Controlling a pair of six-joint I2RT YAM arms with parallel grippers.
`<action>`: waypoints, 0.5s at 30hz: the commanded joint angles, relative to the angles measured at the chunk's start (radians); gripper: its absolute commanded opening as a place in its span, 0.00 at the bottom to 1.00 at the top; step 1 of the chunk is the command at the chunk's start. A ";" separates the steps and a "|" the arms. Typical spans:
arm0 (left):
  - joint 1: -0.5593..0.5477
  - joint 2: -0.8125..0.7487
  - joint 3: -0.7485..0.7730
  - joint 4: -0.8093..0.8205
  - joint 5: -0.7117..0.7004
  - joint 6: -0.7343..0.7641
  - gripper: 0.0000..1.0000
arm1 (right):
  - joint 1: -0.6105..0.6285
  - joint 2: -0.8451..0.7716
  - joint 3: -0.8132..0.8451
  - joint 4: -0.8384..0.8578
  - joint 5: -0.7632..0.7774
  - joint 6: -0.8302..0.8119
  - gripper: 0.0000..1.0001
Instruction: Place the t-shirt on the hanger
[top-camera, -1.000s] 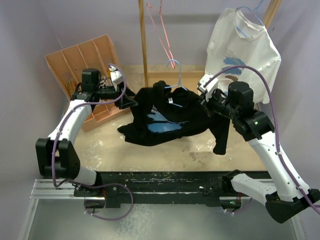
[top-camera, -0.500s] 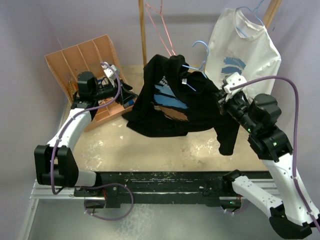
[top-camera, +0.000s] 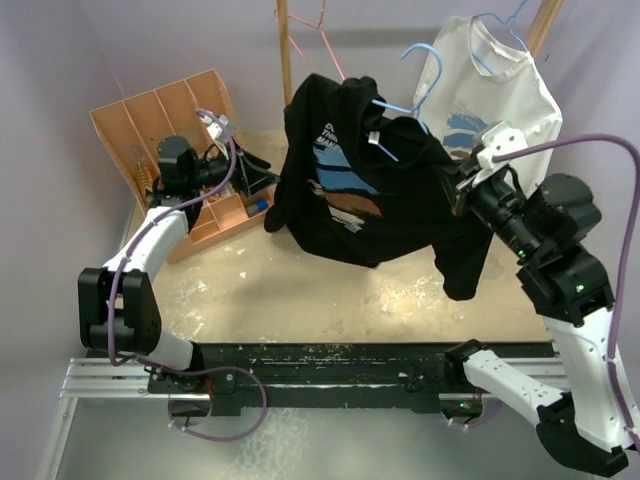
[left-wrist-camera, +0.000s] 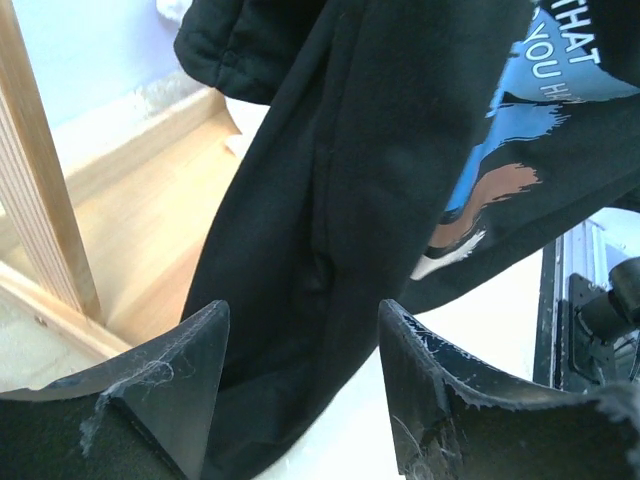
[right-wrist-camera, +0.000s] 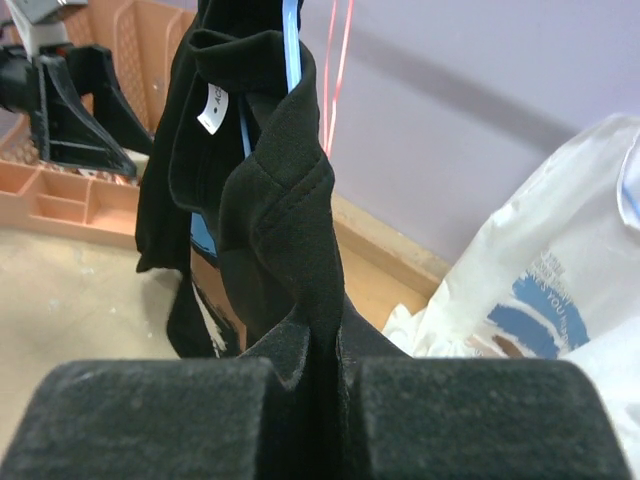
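The black t-shirt (top-camera: 340, 190) hangs in the air over the middle of the table, its blue graphic facing forward. The light-blue hanger (top-camera: 421, 58) runs through its collar, and the hook sticks out above the right shoulder. My right gripper (top-camera: 463, 192) is shut on the shirt's right shoulder cloth (right-wrist-camera: 290, 220), which is pinched between the pads (right-wrist-camera: 160, 420). The blue wire (right-wrist-camera: 291, 40) shows inside the collar. My left gripper (top-camera: 266, 173) stands open just left of the shirt. The black cloth (left-wrist-camera: 330, 200) hangs beyond its fingers (left-wrist-camera: 190, 370) and is not gripped.
An orange compartment tray (top-camera: 160, 120) leans at the back left, beside my left arm. A wooden post (top-camera: 285, 70) stands behind the shirt with a pink-red wire hanger (top-camera: 318, 20) on it. A white t-shirt (top-camera: 490, 95) hangs on another hanger at the back right.
The right gripper has lifted the t-shirt and hanger higher and to the right. The left gripper has moved slightly toward the back and stays open.
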 joint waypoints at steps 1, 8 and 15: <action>0.004 0.005 0.077 0.184 0.044 -0.135 0.64 | -0.002 0.079 0.231 -0.089 -0.015 0.050 0.00; 0.004 0.013 0.128 0.226 0.042 -0.190 0.65 | -0.003 -0.036 0.202 0.010 0.046 0.096 0.00; -0.020 0.061 0.085 0.474 0.103 -0.430 0.66 | -0.003 0.000 0.196 -0.034 0.021 0.094 0.00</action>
